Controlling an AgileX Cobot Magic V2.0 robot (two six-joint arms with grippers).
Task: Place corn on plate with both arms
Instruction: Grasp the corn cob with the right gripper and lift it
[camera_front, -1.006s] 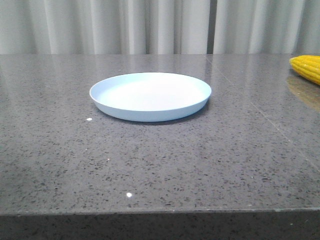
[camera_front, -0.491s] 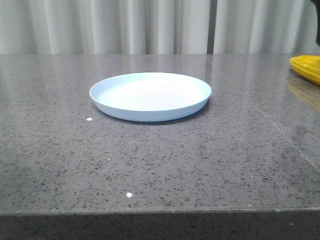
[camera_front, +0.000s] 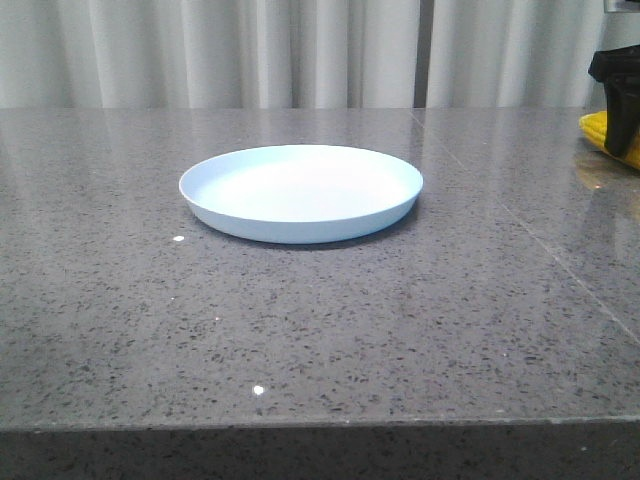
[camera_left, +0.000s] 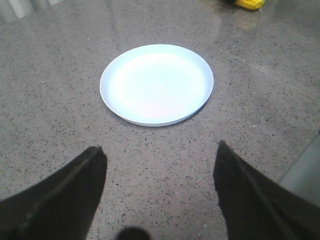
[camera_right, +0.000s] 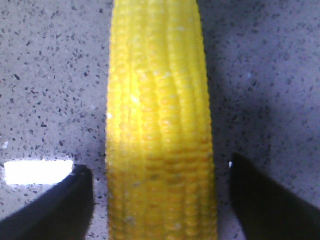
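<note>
The pale blue plate (camera_front: 301, 192) sits empty in the middle of the grey stone table; it also shows in the left wrist view (camera_left: 156, 83). The yellow corn (camera_front: 596, 127) lies at the far right edge, mostly hidden behind my right gripper (camera_front: 622, 100). In the right wrist view the corn (camera_right: 159, 125) lies on the table between my open right gripper's (camera_right: 159, 172) two fingers, with a gap on each side. My left gripper (camera_left: 160, 155) is open and empty, above bare table on the near side of the plate. A bit of corn (camera_left: 249, 4) shows beyond the plate.
White curtains (camera_front: 250, 50) hang behind the table. The table's front edge (camera_front: 320, 425) runs across the bottom of the front view. A seam in the stone (camera_front: 530, 240) runs diagonally right of the plate.
My right gripper has come into the front view from the upper right and lowered over the corn, now covering most of it. The plate has not moved.
</note>
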